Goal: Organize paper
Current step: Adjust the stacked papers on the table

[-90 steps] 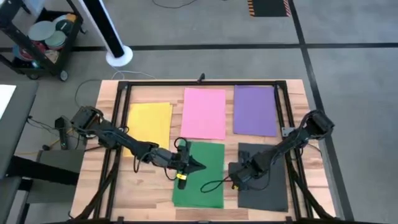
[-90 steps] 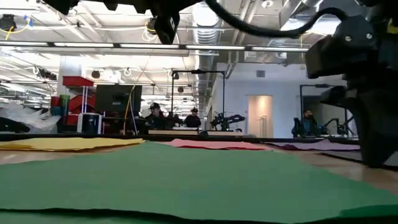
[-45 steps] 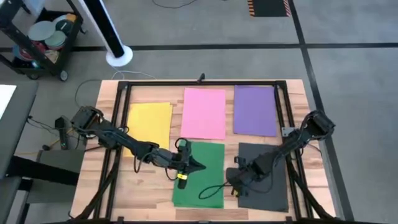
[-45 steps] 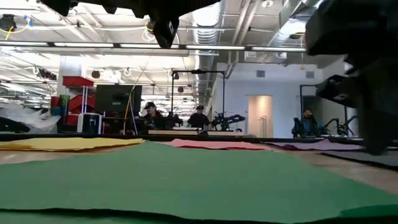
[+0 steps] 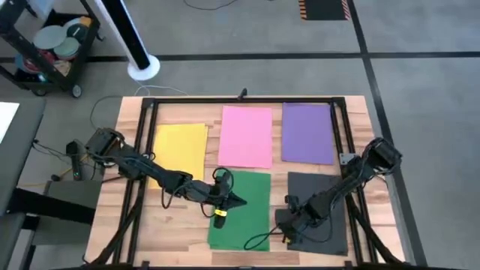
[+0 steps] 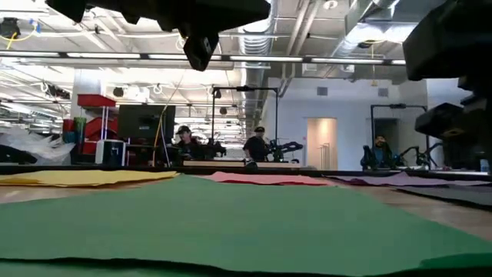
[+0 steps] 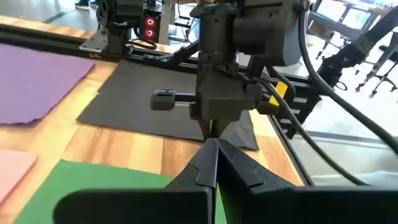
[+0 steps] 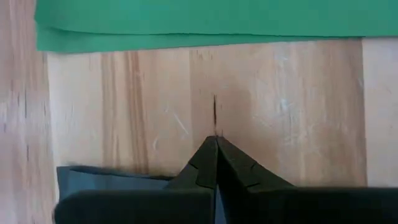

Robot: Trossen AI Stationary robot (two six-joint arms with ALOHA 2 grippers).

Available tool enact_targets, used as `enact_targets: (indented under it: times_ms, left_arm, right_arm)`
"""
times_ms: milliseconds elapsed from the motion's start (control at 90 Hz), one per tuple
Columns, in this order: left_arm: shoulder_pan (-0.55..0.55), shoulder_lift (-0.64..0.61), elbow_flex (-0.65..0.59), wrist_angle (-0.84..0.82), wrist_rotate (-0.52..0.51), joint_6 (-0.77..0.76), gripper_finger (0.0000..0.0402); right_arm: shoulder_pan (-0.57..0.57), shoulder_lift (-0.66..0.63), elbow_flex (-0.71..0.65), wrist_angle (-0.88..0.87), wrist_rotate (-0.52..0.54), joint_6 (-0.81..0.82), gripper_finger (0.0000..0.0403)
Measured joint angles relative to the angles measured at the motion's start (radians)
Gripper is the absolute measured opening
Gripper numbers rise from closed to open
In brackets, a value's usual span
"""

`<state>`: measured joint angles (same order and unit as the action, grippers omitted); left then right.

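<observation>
Paper, five thin flat letter-size sheets, laid out on the pale wooden plank table (image 5: 176,225). Landmark: green sheet (image 5: 244,214), at the near edge.
- Left gripper (image 5: 238,199): over the green sheet's far-left part, fingers pressed together, holding nothing.
- Black sheet (image 5: 322,191): beside the green, across a strip of bare wood.
- Right gripper (image 5: 283,225): at the black sheet's near corner facing the green, fingers clenched to a point, empty.
- Yellow sheet (image 5: 180,146), pink sheet (image 5: 247,135), purple sheet (image 5: 307,131): farther row beyond the green.

Risk, as judged: clenched tips dragging across thin paper may crease, tear or skew a sheet; the right gripper's trailing cable could snag the green sheet's edge.
</observation>
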<state>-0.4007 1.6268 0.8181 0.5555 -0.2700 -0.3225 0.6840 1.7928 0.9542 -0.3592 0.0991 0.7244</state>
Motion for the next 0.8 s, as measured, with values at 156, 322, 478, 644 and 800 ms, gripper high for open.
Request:
enact_targets:
  times_ms: [156, 322, 478, 644, 800]
  left_arm:
    - [0.000, 0.000, 0.000, 0.001, 0.004, -0.017, 0.0000]
    - [-0.001, -0.007, 0.000, -0.031, 0.061, 0.003, 0.0000]
    - [-0.047, -0.076, 0.017, -0.355, 0.134, -0.033, 0.0000]
    - [-0.154, -0.112, 0.037, -0.675, 0.113, -0.127, 0.0000]
    - [-0.242, -0.079, 0.037, -0.815, 0.108, -0.240, 0.0000]
  right_arm:
    - [0.019, -0.006, -0.002, -0.015, 0.002, 0.026, 0.0000]
    - [0.028, -0.007, -0.002, -0.010, 0.000, 0.036, 0.0000]
    - [0.027, -0.011, 0.010, -0.004, 0.002, 0.030, 0.0000]
    - [0.022, -0.006, 0.033, 0.044, -0.006, 0.001, 0.0000]
    - [-0.018, -0.002, 0.033, 0.098, 0.029, -0.022, 0.0000]
